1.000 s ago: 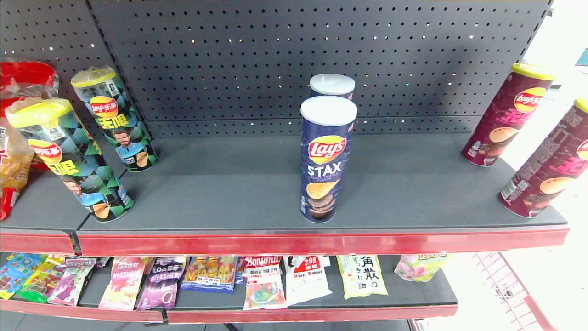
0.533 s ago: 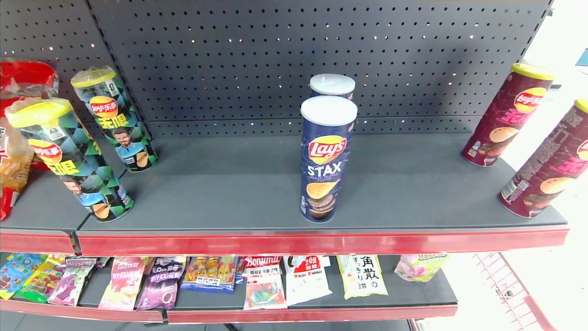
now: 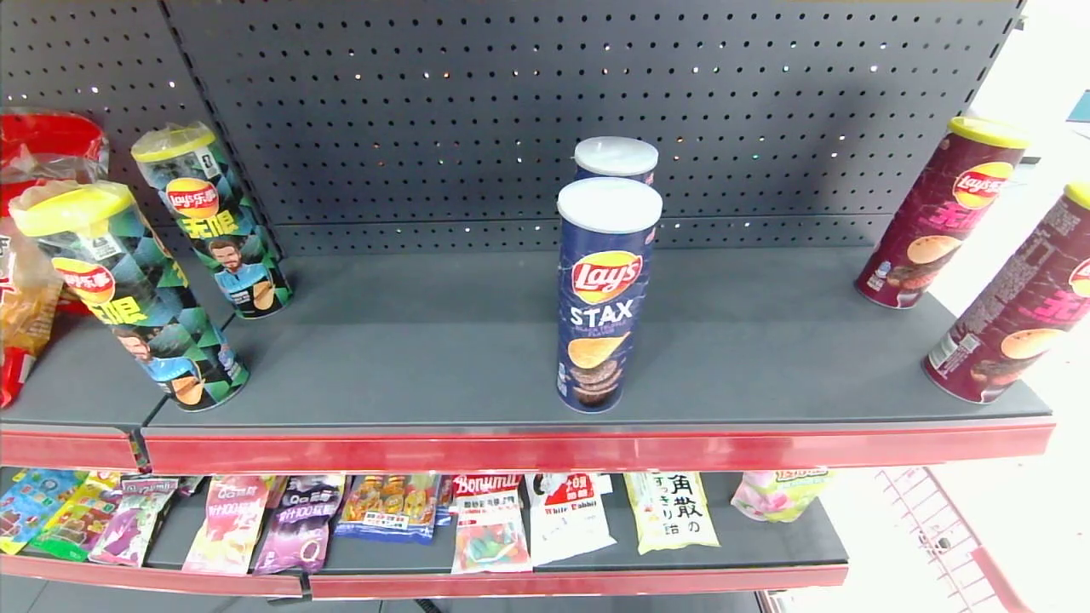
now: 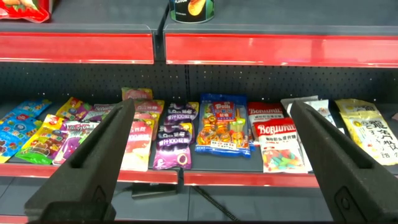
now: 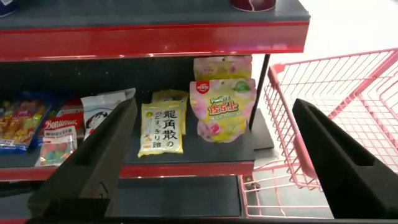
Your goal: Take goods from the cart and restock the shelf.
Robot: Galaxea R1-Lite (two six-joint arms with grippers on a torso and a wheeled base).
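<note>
Dark pegboard [image 3: 511, 102] backs the top shelf [image 3: 409, 349]. On it a blue can [image 3: 606, 298] stands upright near the front edge with a 2nd blue can [image 3: 616, 158] right behind it. The green cans [image 3: 128, 289] stand well to the left and the maroon cans [image 3: 937, 213] at the right end.

Over the last second nothing on this shelf has shifted: every can stands where it did, no new one has arrived, and the wide bare stretches either side of the blue pair are as they were. I judge that no placing is under way and the robot is between picks.

Both arms hang low in front of the lower shelf [image 4: 217, 174], where the candy bags [image 4: 224, 124] stand propped up. The left gripper [image 4: 212, 106] has its fingers spread wide with nothing between them. The right gripper [image 5: 216, 102] is likewise spread and empty.

The cart [image 5: 336, 124], a pink wire basket, stands just beside the right end of the lower shelf, on the right gripper's side. What it carries I cannot tell. The next pick probably falls to the right arm, and the bare shelf beside the blue cans looks like the place to fill.
</note>
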